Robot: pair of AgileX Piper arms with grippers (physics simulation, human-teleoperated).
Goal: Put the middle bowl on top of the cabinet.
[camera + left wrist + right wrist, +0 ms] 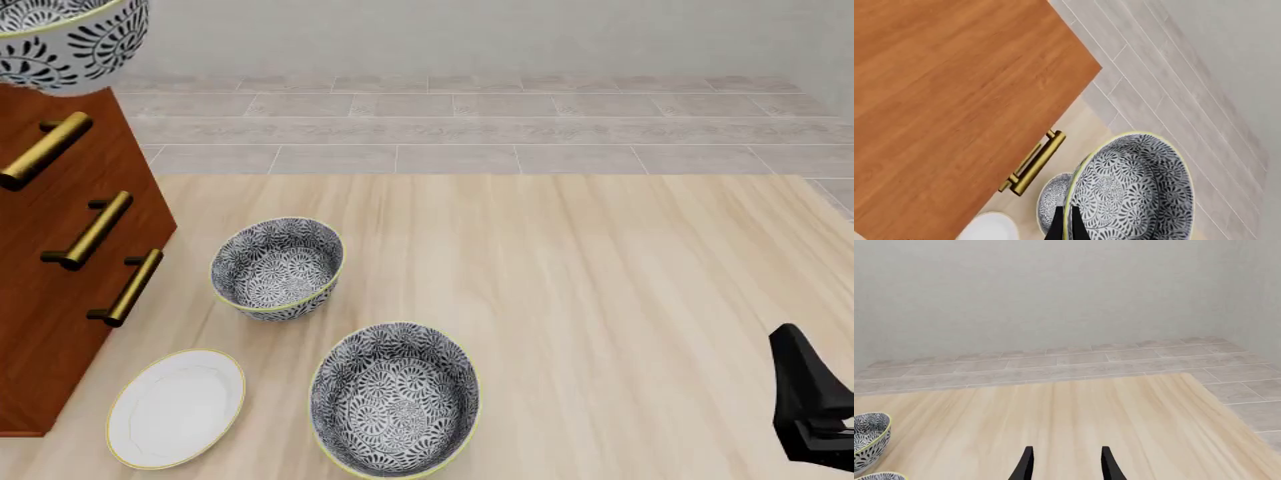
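Note:
The middle bowl [1134, 190], deep, with a grey-and-white floral pattern and a pale yellow rim, hangs tilted in the air. My left gripper [1067, 229] is shut on its rim, one finger on each side of the wall. In the front view this bowl [60, 40] shows at the top left corner, above the reddish-brown cabinet [54, 300]; the left gripper itself is out of that view. The left wrist view shows the cabinet's flat top [954, 90] beside the bowl, which is held out past the drawer-front edge. My right gripper [1066, 467] is open over bare table.
Two look-alike bowls stand on the table, one near the drawers [278, 268] and one nearer me [395, 398]. A flat white plate [176, 407] lies by the cabinet's foot. Brass handles [123, 288] stick out from the drawers. My right arm [814, 410] is at the table's right edge.

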